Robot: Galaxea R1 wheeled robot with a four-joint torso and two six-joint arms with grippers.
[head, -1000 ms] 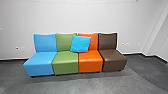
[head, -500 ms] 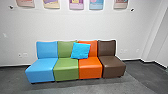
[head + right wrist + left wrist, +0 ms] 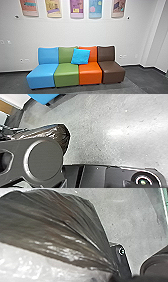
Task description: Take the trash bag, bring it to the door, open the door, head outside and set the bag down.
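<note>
The trash bag (image 3: 57, 228), dark, shiny and creased, spreads large in the left wrist view. Its plastic narrows into tight folds at my left gripper (image 3: 116, 271), which is shut on it. In the right wrist view a part of the same dark bag (image 3: 61, 134) shows behind a jointed part of the robot. How the right gripper stands cannot be made out.
A row of blue, green, orange and brown seats (image 3: 90, 73) with a blue cushion (image 3: 80, 56) stands against a white wall (image 3: 75, 32). Colourful posters (image 3: 76, 8) hang above it. Grey floor (image 3: 140, 77) runs around the seats.
The head camera has tilted up and drawn back slightly, so the seats appear lower and a little smaller, and the posters have come into view.
</note>
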